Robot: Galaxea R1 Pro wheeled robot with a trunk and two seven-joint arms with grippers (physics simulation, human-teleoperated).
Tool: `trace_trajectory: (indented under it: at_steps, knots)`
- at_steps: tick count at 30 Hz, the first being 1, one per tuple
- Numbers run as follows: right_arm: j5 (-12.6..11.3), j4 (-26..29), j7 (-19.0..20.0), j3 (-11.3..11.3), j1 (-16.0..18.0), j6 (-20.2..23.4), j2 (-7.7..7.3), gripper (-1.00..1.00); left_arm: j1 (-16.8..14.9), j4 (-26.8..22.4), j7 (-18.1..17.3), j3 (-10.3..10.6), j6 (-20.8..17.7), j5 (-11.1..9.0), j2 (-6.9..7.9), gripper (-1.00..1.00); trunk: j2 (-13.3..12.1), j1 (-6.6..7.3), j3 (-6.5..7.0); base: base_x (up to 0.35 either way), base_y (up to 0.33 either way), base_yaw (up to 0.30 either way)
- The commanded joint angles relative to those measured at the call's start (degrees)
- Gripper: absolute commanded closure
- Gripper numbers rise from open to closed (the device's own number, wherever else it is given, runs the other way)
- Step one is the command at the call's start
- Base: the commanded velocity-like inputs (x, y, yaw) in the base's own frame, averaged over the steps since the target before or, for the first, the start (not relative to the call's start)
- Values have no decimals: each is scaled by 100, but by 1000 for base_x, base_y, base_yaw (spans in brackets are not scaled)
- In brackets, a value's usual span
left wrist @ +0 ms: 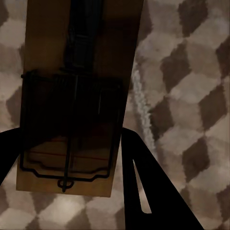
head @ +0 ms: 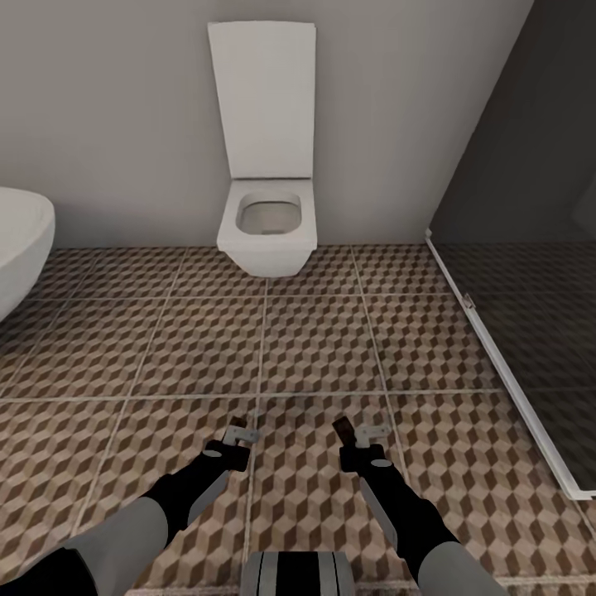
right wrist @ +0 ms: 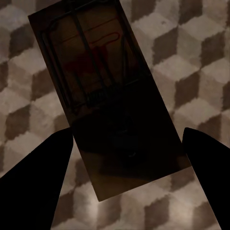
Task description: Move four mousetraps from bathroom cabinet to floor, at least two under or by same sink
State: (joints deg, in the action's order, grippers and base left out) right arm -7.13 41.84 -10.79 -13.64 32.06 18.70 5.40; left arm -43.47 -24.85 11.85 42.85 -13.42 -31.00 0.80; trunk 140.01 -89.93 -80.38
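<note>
We reach both arms forward over the bathroom floor, black forearms angled slightly inward, facing a white wall-hung toilet with its lid raised against a grey wall. Our left hand is clenched on a mousetrap; in the left wrist view the flat wooden board runs lengthwise away from the hand between the dark fingers, its black wire frame at the near end. Our right hand grasps a second mousetrap, a brown board in shadow, its long axis pointing out ahead of the hand and tilted a little to one side, the wire bar and a red mark at the far end, dark fingers on either side. In the head view this second board shows as a small dark-brown strip at the right hand's tip, held well above the tiles. The floor is laid in large square tiles printed with brown, beige and white cubes, with pale grout lines. A white rounded basin juts in at the left edge; a dark glass shower screen with a white frame stands at the right.
</note>
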Motion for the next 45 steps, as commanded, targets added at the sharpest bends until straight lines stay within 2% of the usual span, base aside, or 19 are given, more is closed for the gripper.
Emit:
trace_trajectory:
  at_steps: [1,8,26,45]
  knots:
    - [-60,9,-54,-27,2,-3,-4,100,-4,-19,47,48,-29,-38,8,100,2,1,-13,0,0,0]
    - [-60,9,-54,-25,2,-250,-4,100,-4,-18,46,43,-29,-38,8,100,2,1,-35,106,56,0]
    - [-60,9,-54,-27,2,-270,-7,100,-4,-11,45,46,-29,-38,8,100,2,1,-36,278,162,0]
    - [-60,13,-54,-31,2,-270,-6,100,-4,-11,44,48,-34,-38,8,100,2,1,-36,331,11,0]
